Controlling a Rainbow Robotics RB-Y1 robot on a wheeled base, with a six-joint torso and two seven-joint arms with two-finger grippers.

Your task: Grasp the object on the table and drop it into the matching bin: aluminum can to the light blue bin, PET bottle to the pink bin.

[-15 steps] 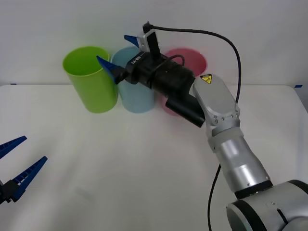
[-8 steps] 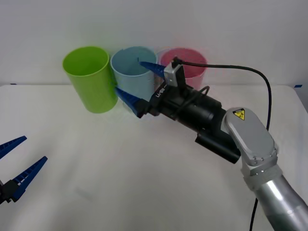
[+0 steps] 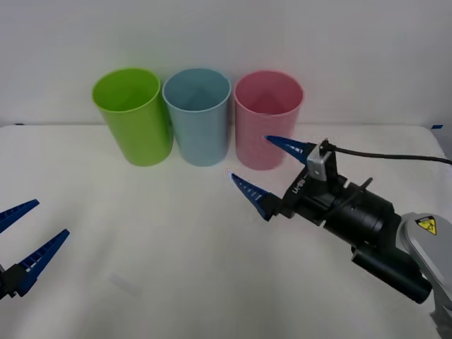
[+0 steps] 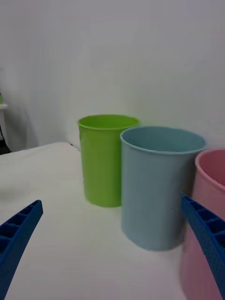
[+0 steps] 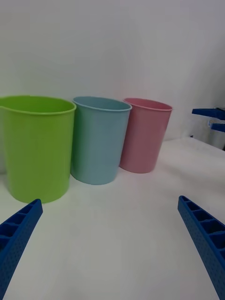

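Observation:
On the white table (image 3: 176, 233) the light blue bin (image 3: 197, 116) stands at the back, with the pink bin (image 3: 268, 119) touching its right side. My right gripper (image 3: 248, 156) hovers open and empty just in front of the pink bin, fingers pointing toward the bins. In the right wrist view the light blue bin (image 4: 161, 185) rises close ahead between the fingers, the pink bin at the right edge. At the near left edge my left gripper (image 3: 51, 217) is parked open and empty. The aluminum can and the PET bottle are out of view.
A lime green bin (image 3: 132, 115) stands left of the light blue one, the three in a tight row at the back. A black cable (image 3: 395, 157) trails from the right wrist. The table's middle and front lie bare.
My right arm has drawn back from over the light blue bin, down and to the right, and now hangs before the pink bin, open throughout. The left arm has not moved.

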